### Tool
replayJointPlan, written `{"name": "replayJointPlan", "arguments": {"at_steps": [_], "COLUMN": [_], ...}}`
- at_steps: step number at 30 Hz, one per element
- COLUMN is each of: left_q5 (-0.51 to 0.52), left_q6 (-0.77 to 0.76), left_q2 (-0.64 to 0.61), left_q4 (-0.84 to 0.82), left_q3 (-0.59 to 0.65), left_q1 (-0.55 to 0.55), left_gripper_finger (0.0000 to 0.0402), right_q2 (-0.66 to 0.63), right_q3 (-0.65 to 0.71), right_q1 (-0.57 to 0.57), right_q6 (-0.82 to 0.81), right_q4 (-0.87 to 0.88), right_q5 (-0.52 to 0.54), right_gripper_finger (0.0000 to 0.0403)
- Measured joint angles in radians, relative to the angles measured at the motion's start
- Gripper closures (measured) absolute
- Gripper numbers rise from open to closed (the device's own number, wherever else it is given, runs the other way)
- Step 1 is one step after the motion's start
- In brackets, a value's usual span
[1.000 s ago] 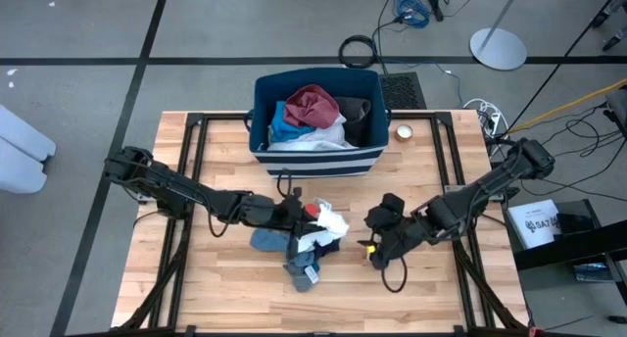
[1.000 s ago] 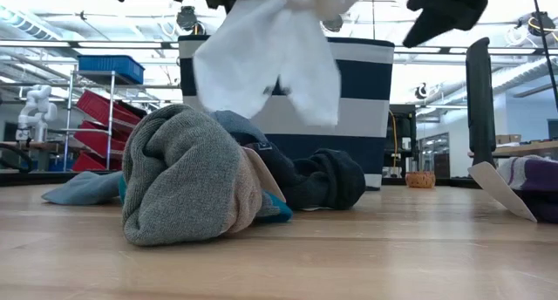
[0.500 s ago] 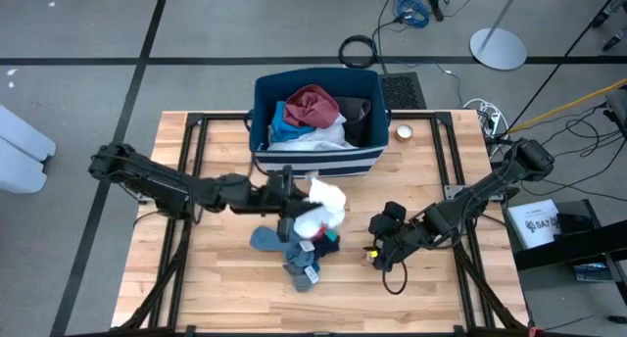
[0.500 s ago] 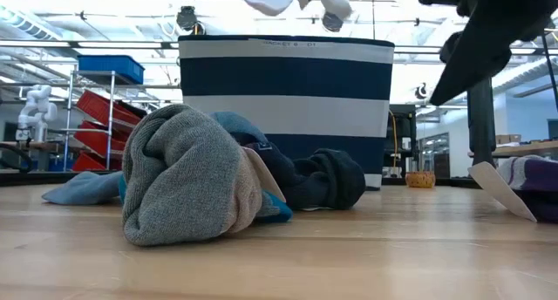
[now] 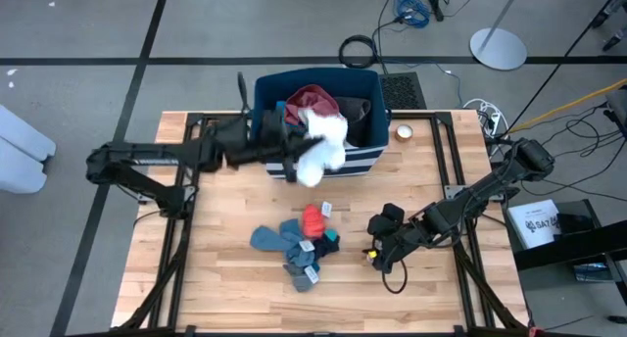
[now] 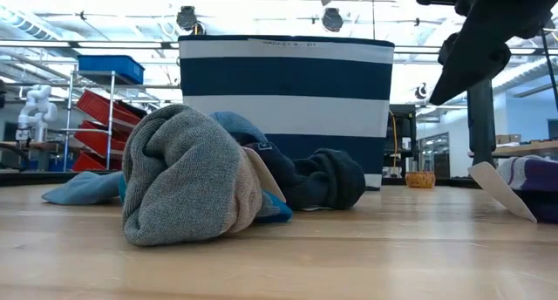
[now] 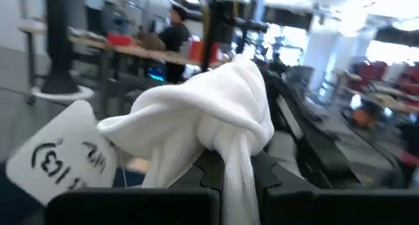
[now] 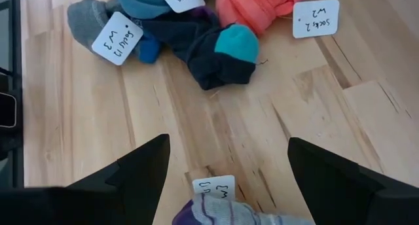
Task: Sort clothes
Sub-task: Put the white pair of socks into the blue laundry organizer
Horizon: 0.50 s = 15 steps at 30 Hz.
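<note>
My left gripper point(image 5: 290, 149) is shut on a white garment point(image 5: 319, 147) and holds it high over the front wall of the navy, white-striped bin point(image 5: 364, 161). The bin holds maroon point(image 5: 312, 97), blue and dark grey pieces. A pile of socks point(image 5: 299, 247), grey, blue, dark and red-orange, lies on the table in front of the bin; it also shows in the low view point(image 6: 187, 178). My right gripper point(image 8: 226, 179) is open and low over the table, right of the pile point(image 5: 380, 241). A purple-striped sock point(image 8: 229, 215) lies just under it. My left gripper pinches a bunched fold of the white garment point(image 7: 226, 143) between its two fingers, coming level from the table's left. The garment is lifted clear and bulges out past the fingers, with a paper tag point(image 7: 65, 161) hanging beside it. Its lower part hangs over the bin's front wall.
Paper tags point(image 8: 315, 18) lie beside the socks. A small amber cup sits right of the bin. Black frame rails point(image 5: 186, 180) run along the table's sides. Bare wood lies at the near left and near right.
My left gripper has lifted the white garment off the sock pile, risen and swung toward the far edge, and now holds it over the bin's front. The red-orange piece in the pile is uncovered. My right gripper has dropped a little toward the near edge.
</note>
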<state>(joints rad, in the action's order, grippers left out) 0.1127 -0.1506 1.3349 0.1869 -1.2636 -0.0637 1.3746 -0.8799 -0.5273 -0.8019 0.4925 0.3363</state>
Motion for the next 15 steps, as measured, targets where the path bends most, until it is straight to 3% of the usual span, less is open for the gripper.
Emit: {"name": "replayJointPlan", "arguments": {"at_steps": [8,15], "left_q5": [-0.022,-0.177], "left_q6": [-0.144,-0.302], "left_q2": [0.119,0.306], "left_q4": [-0.073,-0.075], "left_q3": [-0.184,-0.303], "left_q1": [-0.189,-0.320], "left_gripper_finger": [0.0379,0.0379], "right_q2": [0.000,0.000], "right_q3": [0.000,0.000], "right_q1": [0.020,0.025], "right_q6": [0.005,0.004], "right_q4": [-0.003,-0.003], "right_q5": [-0.011,-0.055], "right_gripper_finger": [0.0105,0.0105]}}
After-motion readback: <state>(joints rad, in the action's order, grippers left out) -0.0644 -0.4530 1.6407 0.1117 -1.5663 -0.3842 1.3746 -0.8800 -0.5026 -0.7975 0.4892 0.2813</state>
